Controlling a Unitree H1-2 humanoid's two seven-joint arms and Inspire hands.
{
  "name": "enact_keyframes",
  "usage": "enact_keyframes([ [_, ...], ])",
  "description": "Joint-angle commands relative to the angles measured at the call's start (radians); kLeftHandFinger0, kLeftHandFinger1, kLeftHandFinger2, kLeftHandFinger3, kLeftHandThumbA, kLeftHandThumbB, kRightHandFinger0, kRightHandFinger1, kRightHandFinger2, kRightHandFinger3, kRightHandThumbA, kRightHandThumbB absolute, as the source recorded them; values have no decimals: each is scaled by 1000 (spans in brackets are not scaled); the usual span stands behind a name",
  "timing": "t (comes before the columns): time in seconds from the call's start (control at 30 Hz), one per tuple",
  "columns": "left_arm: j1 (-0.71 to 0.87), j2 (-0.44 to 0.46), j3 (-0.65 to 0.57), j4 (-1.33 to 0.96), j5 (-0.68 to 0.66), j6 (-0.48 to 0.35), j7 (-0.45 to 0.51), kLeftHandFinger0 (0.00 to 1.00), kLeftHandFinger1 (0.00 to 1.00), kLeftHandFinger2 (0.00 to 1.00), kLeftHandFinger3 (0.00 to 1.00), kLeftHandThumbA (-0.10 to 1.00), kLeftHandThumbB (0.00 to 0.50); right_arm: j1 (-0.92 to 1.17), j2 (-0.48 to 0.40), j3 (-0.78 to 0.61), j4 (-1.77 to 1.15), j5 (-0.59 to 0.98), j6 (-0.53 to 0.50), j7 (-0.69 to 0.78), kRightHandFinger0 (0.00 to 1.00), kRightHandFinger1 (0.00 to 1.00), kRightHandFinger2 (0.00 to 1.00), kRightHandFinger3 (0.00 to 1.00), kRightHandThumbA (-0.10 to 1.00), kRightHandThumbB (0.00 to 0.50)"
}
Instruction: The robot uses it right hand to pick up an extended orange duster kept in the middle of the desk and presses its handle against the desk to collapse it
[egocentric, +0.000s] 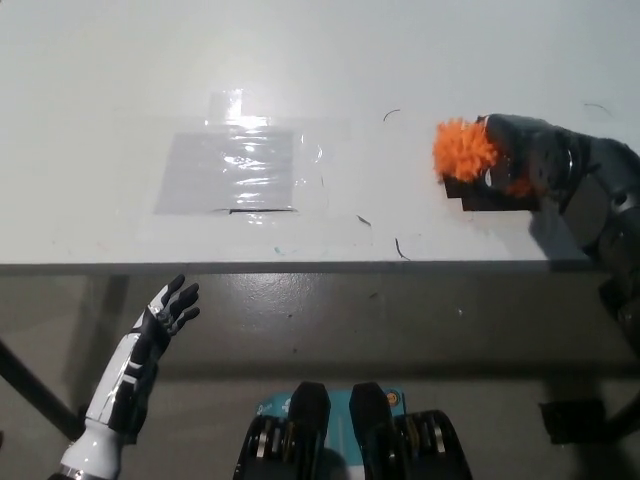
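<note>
Open desk (120, 80) all around, only flat taped plastic sheet (232, 170) at centre-left.

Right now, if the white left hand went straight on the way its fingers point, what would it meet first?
Probably the desk's front edge: the left hand, open below the desk, points up toward it. Depth is unclear.
</note>
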Motion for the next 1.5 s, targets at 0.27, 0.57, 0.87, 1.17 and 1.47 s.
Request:
enact_keyframes([
  [0.27, -28, 22, 13, -26, -37, -21, -18, 1000, 1000, 1000, 1000, 1000, 242, -23, -60, -56, -3, 12, -161, -426, 0, 466, 895, 836, -100, 181],
  [0.57, -27, 29, 16, -19, -41, -30, -21, 1000, 1000, 1000, 1000, 1000, 233, -46, -75, -60, -7, -2, -208, -469, 0, 476, 919, 880, -100, 175],
  [0.87, -14, 26, 6, -32, -33, -21, -20, 1000, 1000, 1000, 1000, 1000, 237, -201, -122, -104, -68, 15, -317, -573, 0, 355, 787, 774, -100, 147],
  [1.17, 6, 24, 0, -39, -26, -17, -25, 1000, 1000, 1000, 1000, 1000, 239, -334, -107, -364, -161, 170, -386, -630, 0, 234, 665, 710, -100, 150],
  [1.47, 12, 24, 6, -36, -26, -36, -29, 1000, 1000, 1000, 1000, 1000, 231, -298, -29, -518, -252, 287, -386, -648, 0, 0, 170, 266, -100, 174],
])
